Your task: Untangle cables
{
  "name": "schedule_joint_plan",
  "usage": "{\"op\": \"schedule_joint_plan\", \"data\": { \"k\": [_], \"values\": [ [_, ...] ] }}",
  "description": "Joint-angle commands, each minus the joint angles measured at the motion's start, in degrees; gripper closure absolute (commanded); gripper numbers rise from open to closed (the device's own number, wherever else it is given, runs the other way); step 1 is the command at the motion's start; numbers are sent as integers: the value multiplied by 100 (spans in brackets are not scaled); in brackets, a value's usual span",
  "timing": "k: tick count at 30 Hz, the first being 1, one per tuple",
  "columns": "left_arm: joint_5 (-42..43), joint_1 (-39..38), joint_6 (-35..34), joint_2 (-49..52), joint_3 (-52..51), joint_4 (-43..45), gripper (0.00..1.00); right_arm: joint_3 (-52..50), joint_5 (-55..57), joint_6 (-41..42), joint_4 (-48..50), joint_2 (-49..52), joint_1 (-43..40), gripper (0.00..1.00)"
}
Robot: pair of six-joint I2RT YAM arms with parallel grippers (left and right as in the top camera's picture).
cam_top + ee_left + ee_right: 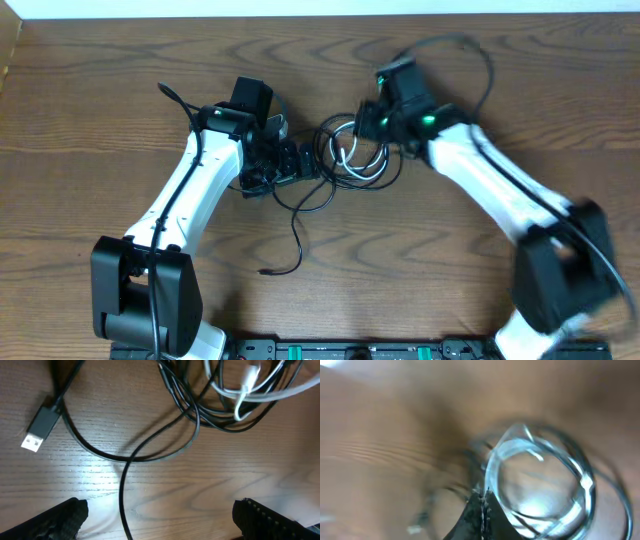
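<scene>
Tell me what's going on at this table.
Two robot arms are working on a tangle of black and white cables between them. The left gripper hovers open beside the knot, one black strand running between its fingers, a USB plug lying loose. The right gripper looks shut at the white cable's loop; the blur hides whether it grips anything.
</scene>
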Motion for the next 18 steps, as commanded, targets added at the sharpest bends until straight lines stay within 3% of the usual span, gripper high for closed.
{"op": "schedule_joint_plan", "data": {
  "k": [1, 4, 11, 14, 18],
  "values": [
    [-35, -9, -13, 20, -48, 2, 2, 315, -280, -1163, 402, -1379, -20, 99],
    [-35, -9, -13, 20, -48, 2, 2, 315, -293, -1593, 719, -2116, 7, 99],
    [-35, -9, -13, 20, -48, 2, 2, 315, -291, -1600, 813, -2889, 7, 99],
    [-35, -9, -15, 20, -48, 2, 2, 302, -232, -1600, 422, -2802, 7, 74],
    [302, -55, 140, 20, -50, 114, 2, 297, -33, -1576, -72, -2422, 7, 28]
  ]
}}
